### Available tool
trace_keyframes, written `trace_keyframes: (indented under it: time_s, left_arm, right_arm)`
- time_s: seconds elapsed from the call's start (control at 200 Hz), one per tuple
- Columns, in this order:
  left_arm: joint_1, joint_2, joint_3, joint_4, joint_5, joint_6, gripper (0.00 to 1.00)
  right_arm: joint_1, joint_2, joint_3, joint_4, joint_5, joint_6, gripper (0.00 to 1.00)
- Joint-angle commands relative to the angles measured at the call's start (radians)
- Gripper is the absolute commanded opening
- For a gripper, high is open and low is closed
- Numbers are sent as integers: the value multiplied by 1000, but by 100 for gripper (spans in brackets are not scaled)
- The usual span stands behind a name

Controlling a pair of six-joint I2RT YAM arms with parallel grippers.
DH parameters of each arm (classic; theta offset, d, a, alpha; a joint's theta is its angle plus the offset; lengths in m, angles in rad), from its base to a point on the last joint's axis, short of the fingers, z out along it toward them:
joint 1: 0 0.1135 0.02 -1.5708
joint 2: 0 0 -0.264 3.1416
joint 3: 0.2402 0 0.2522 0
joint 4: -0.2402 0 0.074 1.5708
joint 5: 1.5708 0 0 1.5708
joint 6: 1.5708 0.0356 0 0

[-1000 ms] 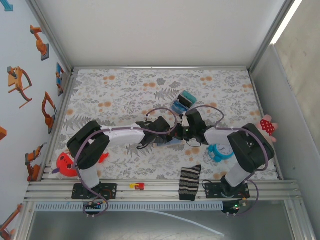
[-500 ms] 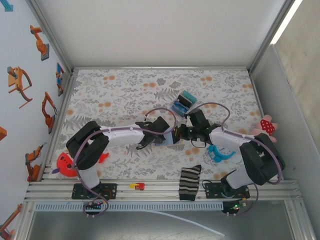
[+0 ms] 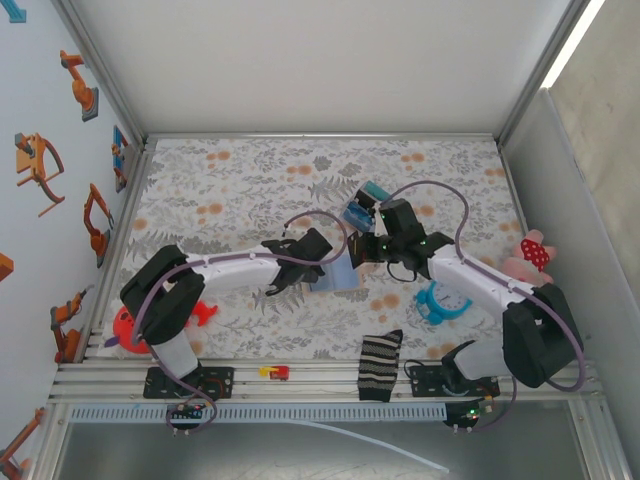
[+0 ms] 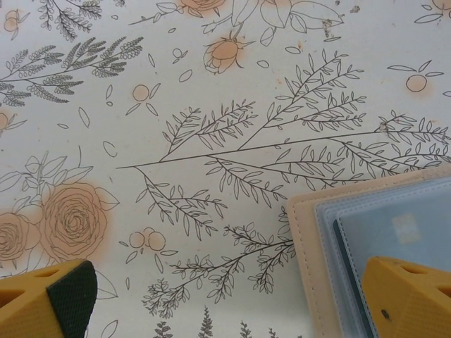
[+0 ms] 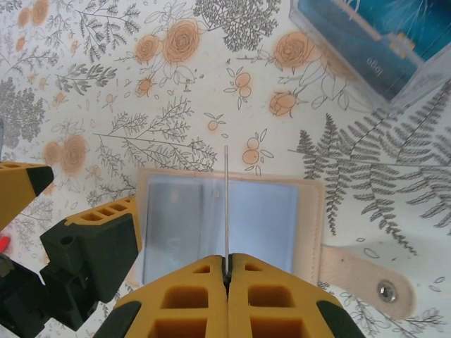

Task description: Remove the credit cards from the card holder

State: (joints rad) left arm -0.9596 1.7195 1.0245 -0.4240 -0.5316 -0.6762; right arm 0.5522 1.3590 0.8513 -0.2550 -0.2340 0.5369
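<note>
On table (image 3: pixel 200 180), card holder (image 3: pixel 340 277) now exposed

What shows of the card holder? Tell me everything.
The card holder lies open and flat on the floral cloth: a tan leather-like frame around two pale blue panels under clear sleeves, its strap and metal snap lying out sideways. The right pincer is shut on a thin sheet standing edge-on over its fold. One finger of the open left pincer sits over the panel opposite the strap.

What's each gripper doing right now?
Left gripper: open, one finger over the holder.
Right gripper: shut on a thin sheet, edge-on above the holder.
</note>
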Motion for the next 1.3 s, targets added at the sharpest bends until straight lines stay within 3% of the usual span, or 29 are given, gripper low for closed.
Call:
trace_keyframes:
  time_s: [0.0,0.446,0.806,1.297]
  left_arm:
    - [12,-59,-8,-30,-26,16,97]
    - [25,-100,-62,8,34,-26,97]
    - [26,-106,-81,21,55,-40,97]
    - [27,-121,-87,8,45,-47,97]
  right_arm:
    - [-1,-13,73,-80,75,-114,0]
    - [-5,115,276,-158,231,-413,0]
    - [-56,254,418,-173,239,-657,0]
    - [-157,461,616,-263,232,-791,0]
